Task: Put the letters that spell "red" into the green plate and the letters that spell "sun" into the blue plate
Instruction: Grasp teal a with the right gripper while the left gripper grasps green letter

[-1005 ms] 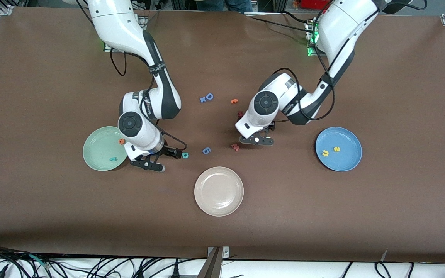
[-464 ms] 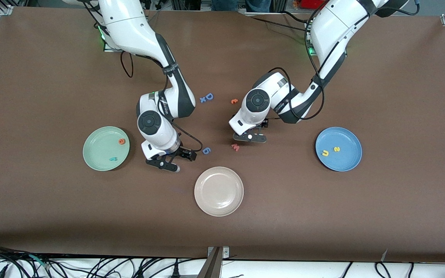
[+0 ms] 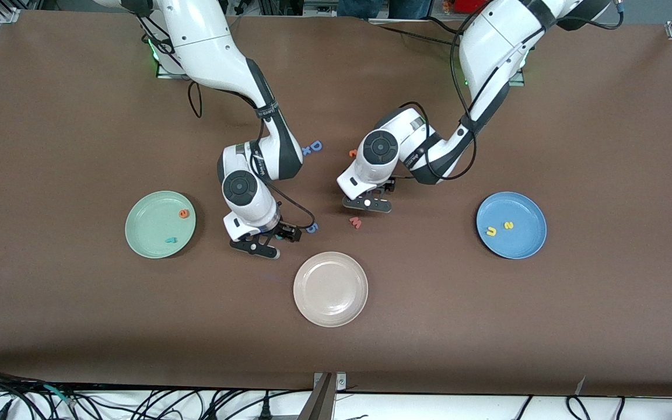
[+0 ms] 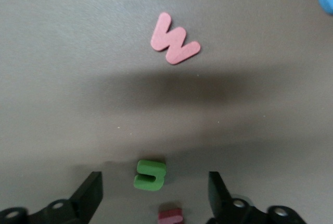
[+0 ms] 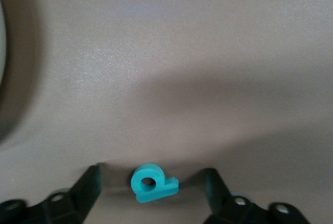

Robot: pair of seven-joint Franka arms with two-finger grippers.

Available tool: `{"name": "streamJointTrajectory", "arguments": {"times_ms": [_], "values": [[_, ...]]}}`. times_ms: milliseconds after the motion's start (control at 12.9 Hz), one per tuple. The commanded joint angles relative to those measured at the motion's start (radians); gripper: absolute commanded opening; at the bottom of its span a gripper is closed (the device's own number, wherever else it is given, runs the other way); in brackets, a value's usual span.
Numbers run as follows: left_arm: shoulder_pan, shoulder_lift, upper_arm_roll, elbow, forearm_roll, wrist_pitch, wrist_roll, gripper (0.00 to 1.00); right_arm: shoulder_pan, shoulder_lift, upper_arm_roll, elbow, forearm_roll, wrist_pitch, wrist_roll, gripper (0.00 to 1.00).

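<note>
Now teal "d" point(image 5: 152, 183) lies between right gripper's point(image 5: 152, 193) fingers.

Two letters point(image 3: 175, 226) lie in one plate point(image 3: 144, 233), two point(image 3: 499, 228) in another point(image 3: 525, 245), seemingly none in the nearest plate point(image 3: 330, 289).

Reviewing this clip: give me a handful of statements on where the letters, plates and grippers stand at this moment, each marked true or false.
1. The green plate holds an orange letter and a teal letter. True.
2. The blue plate holds three yellow letters. False: it holds two, a yellow "u" and a yellow "s".
3. The right gripper has its open fingers on either side of the teal "d" on the table. True.
4. The left gripper is shut on the pink "w". False: its fingers stand open around the green "n"; the "w" lies apart on the table.
5. The cream plate holds a letter. False: nothing lies in it.
</note>
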State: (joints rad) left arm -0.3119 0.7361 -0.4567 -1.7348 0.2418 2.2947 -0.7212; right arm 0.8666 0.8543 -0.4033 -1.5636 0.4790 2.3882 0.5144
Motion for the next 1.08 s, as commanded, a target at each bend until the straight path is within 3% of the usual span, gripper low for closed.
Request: {"name": "streamJointTrajectory", "arguments": {"times_ms": [0, 232, 387, 464, 618, 1005], "values": [[-0.024, 0.009, 0.012, 0.001, 0.048, 0.014, -0.036, 0.80, 0.005, 0.019, -0.005, 0.027, 0.012, -0.009, 0.016, 0.71], [-0.027, 0.016, 0.015, -0.002, 0.048, 0.014, -0.038, 0.53, 0.006, 0.017, -0.005, 0.027, 0.020, -0.010, 0.018, 0.64], [-0.019, 0.016, 0.015, -0.002, 0.048, 0.009, -0.059, 0.12, 0.008, 0.016, -0.005, 0.027, 0.020, -0.027, 0.018, 0.54], [-0.015, 0.011, 0.013, 0.001, 0.048, 0.002, -0.069, 0.00, 0.009, 0.016, -0.005, 0.027, 0.020, -0.040, 0.018, 0.50], [0.016, -0.006, 0.012, 0.004, 0.047, -0.011, -0.060, 0.00, 0.009, 0.014, -0.005, 0.027, 0.020, -0.058, 0.018, 0.42], [0.117, -0.133, 0.004, 0.020, 0.034, -0.234, 0.061, 0.00, 0.009, 0.012, -0.005, 0.027, 0.010, -0.082, 0.016, 0.28]]}}
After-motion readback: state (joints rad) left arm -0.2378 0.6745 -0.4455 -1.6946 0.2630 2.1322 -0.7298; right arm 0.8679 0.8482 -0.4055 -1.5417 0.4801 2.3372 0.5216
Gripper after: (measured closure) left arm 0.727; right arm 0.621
